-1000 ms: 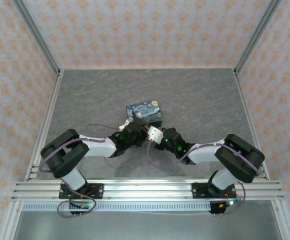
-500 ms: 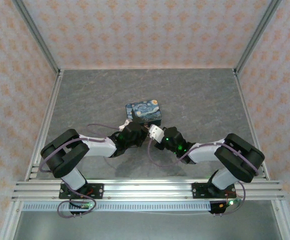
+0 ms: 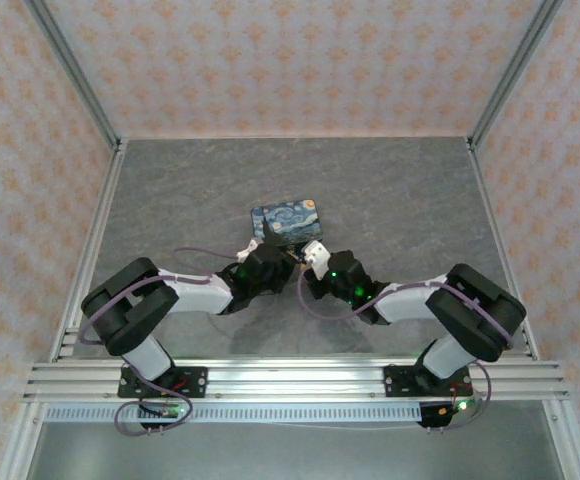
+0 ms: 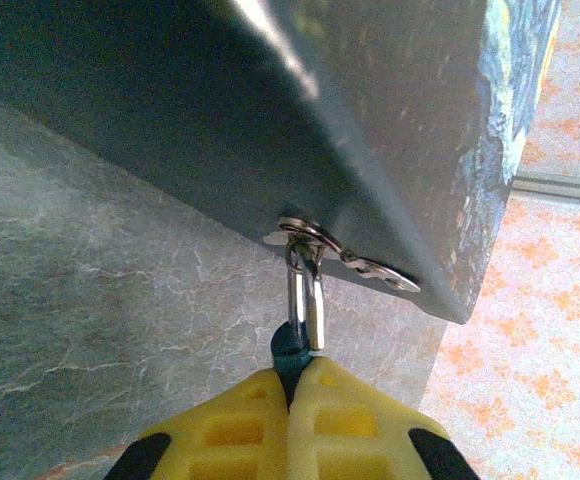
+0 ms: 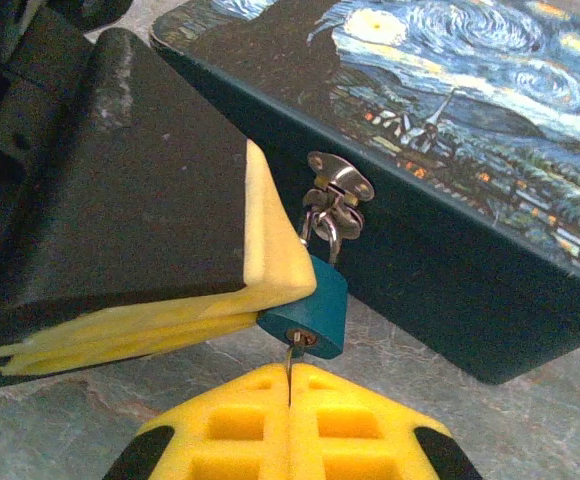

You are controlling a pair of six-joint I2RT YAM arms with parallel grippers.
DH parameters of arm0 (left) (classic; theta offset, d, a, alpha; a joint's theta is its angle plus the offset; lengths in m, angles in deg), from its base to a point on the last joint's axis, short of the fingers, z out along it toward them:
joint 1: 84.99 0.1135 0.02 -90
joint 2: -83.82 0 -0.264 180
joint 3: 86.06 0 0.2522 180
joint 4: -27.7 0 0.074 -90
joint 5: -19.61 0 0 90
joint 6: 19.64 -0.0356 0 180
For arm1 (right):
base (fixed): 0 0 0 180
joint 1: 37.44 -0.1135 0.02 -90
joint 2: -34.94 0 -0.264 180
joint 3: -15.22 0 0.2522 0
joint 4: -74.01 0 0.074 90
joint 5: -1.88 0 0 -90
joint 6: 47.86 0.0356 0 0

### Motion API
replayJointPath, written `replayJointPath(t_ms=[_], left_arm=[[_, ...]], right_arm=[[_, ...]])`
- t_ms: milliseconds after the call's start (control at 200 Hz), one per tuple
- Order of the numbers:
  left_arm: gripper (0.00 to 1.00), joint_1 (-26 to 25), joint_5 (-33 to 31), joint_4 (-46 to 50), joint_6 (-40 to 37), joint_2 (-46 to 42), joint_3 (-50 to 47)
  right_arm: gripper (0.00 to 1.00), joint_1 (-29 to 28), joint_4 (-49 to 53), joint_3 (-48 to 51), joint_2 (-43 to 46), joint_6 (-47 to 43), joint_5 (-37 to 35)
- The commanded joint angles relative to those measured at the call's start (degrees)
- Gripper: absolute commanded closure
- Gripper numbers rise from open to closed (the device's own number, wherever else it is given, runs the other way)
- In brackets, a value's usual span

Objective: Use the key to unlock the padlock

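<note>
Since the earlier frame, the right hand [image 3: 310, 255] has turned but hardly moved, staying close to the box [image 3: 288, 222] on the tabletop [image 3: 400, 190]. Its fingers are closed on the key [image 5: 292, 352], which is seated in the underside of the padlock [image 5: 310, 300]. The padlock body is clamped by the closed left hand [image 4: 292, 380]. Its shackle [image 4: 306, 295] is hung through the box hasp [image 5: 338, 182].

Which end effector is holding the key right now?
The right end effector. Its closed fingers pinch the key, which enters the underside of the padlock. The left end effector clamps the padlock body instead.
</note>
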Motion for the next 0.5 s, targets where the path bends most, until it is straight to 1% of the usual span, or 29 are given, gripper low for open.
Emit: replayJointPath(t_ms=[0,50,180,310,395,495], left_arm=[[1.0,-0.7,2.1,0.2,-0.9,0.1,1.6],[1.0,-0.7,1.9,0.8,-1.3,0.0,1.7],[0.88,-0.6,1.1,3.0,-2.6,-0.8,1.9],[0.72,-0.2,0.6,5.1,-3.9,-2.0,1.7],[0.65,0.2,0.5,6.5,-4.7,-3.1,1.6],[0.6,0.6,0.0,9.1,-6.3,-5.2,1.5]], right_arm=[[1.0,0.8,-3.2,-1.2,-1.4,5.1,0.2],[1.0,0.9,-2.8,-1.4,-1.5,5.4,0.1],[1.0,1.1,-1.7,-1.7,-1.8,7.1,0.0],[1.0,1.3,-1.6,-1.3,-2.0,10.2,0.3],[1.0,1.5,-1.7,-1.1,-2.3,12.6,1.0],[1.0,2.0,-2.5,-0.6,-2.6,15.9,2.3]])
